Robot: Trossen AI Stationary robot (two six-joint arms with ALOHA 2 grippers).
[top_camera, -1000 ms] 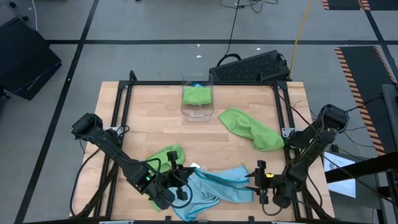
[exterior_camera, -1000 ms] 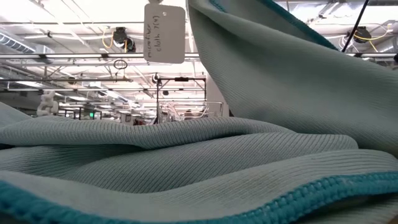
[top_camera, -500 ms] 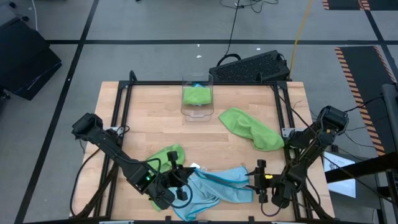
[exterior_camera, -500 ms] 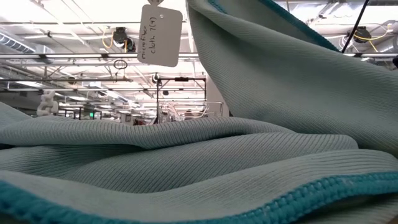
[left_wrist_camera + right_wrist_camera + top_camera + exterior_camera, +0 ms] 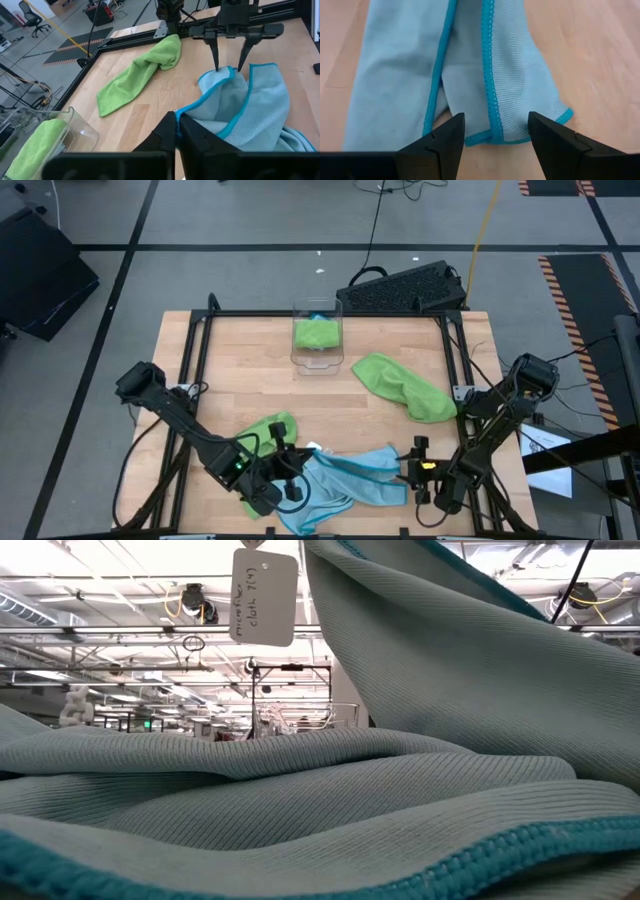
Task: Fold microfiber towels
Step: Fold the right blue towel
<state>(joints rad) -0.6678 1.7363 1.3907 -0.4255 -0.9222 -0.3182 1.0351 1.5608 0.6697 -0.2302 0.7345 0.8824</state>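
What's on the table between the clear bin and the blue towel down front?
Mostly bare wood, seen from the high view; the clear bin and blue towel have nothing between them.

Overhead and both wrist views share the blue towel (image 5: pixel 350 475); low view pressed against it.

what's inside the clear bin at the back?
A folded lime green towel sits in the clear bin, with a sliver of light blue cloth at its far edge. Whether more towels lie underneath cannot be seen; the green one covers them.
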